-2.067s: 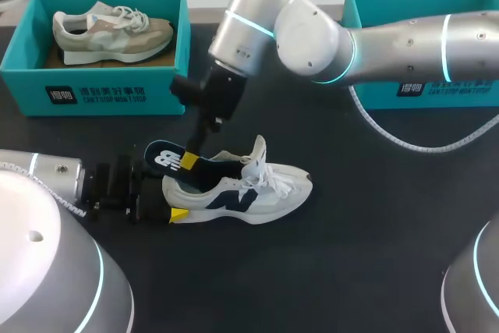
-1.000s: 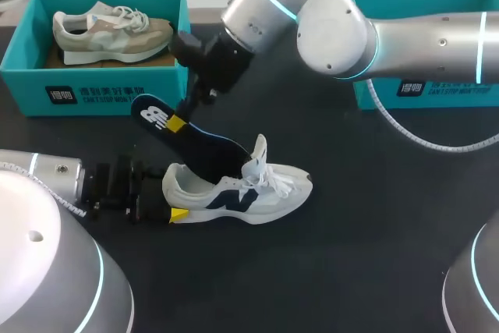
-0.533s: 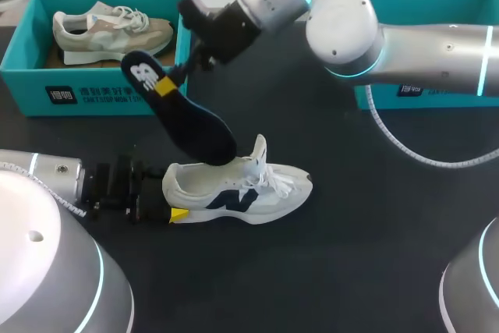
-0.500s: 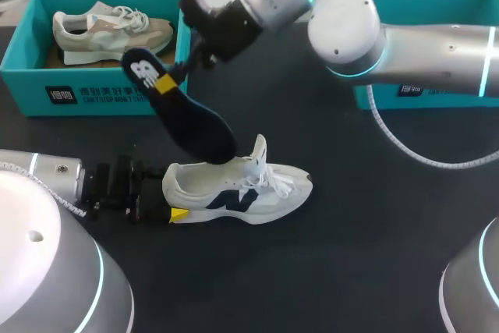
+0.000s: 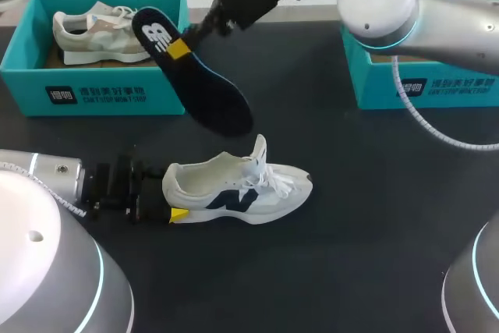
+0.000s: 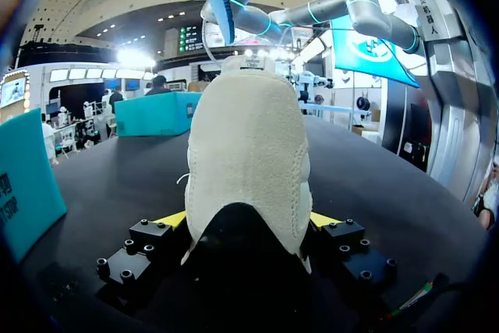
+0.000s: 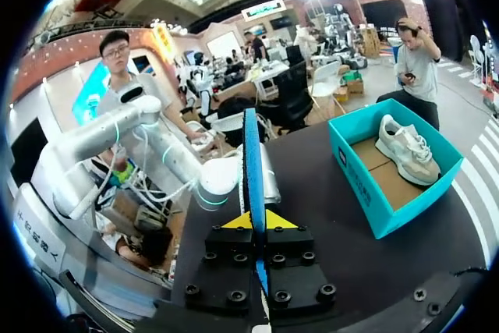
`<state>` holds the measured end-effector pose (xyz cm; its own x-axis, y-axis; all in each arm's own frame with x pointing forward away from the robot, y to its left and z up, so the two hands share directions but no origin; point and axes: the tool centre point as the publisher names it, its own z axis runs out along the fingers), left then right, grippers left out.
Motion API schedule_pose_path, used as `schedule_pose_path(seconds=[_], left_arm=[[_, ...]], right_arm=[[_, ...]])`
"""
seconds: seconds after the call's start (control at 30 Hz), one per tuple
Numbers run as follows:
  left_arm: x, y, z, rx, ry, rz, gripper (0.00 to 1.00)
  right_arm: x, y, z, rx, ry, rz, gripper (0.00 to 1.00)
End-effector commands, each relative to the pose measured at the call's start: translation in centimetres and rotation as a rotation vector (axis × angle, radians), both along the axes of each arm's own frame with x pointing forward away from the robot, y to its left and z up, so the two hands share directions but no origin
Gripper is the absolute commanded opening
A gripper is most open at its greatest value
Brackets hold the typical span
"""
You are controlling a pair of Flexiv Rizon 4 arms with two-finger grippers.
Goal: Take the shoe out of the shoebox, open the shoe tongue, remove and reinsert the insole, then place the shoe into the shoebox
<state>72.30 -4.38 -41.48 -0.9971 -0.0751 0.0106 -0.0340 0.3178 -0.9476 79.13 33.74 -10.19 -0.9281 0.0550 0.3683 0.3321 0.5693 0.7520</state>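
Head view: the white shoe, navy mark on its side, stands mid-table, tongue raised, left fingers clamped on its heel. The right fingers pinch the dark blue insole near its heel end, tilted in the air above the shoe.

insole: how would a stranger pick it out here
Start at the teal box holding the beige shoe. Near that box's corner, above the white shoe, hangs the insole, pinched by the right claw. It is flat and dark blue, unlike either shoe.
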Motion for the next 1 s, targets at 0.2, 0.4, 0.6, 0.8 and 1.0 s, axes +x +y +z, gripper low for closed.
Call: schedule_pose_path(seconds=[0.2, 0.4, 0.6, 0.8, 1.0], left_arm=[[0.0, -0.1, -0.1, -0.001, -0.001, 0.0, 0.0], [0.0, -0.1, -0.1, -0.001, -0.001, 0.0, 0.0], [0.0, -0.1, -0.1, -0.001, -0.001, 0.0, 0.0], [0.0, -0.1, -0.1, -0.001, -0.001, 0.0, 0.0], [0.0, -0.1, -0.1, -0.001, -0.001, 0.0, 0.0]], right_arm=[[0.0, 0.0, -0.1, 0.046, 0.038, -0.044, 0.0], [-0.1, -0.7, 2.7, 0.194, 0.27, -0.097, 0.0], [-1.0, -2.0, 5.3, 0.368, 0.365, -0.115, 0.0], [-1.2, -2.2, 6.0, 0.369, 0.334, -0.121, 0.0], [-1.2, -2.2, 6.0, 0.369, 0.334, -0.121, 0.0]])
